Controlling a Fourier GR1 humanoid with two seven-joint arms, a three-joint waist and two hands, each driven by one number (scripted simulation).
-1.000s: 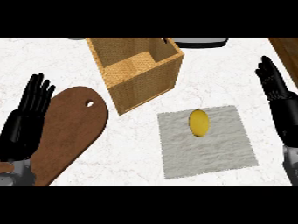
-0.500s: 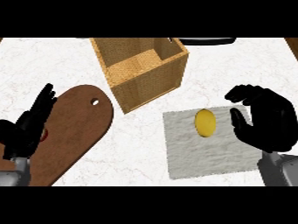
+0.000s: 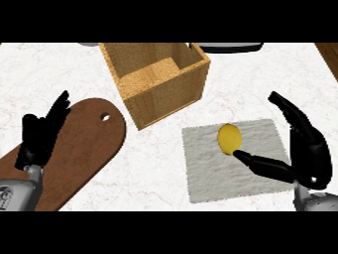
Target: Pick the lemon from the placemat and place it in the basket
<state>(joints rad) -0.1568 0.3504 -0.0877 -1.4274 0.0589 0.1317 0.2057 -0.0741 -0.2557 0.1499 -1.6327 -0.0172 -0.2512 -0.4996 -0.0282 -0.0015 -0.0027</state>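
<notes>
One lemon — smooth, yellow, oval — lies on the grey placemat, near its far edge. One basket, wooden and open-topped, stands just beyond the mat; nothing shows inside it. My right hand is spread, thumb tip touching the lemon's near end. My left hand — fingers straight, together — hangs over the one brown board.

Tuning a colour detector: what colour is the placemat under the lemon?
Light grey, finely textured, in the head view: placemat beneath the yellow lemon.
</notes>
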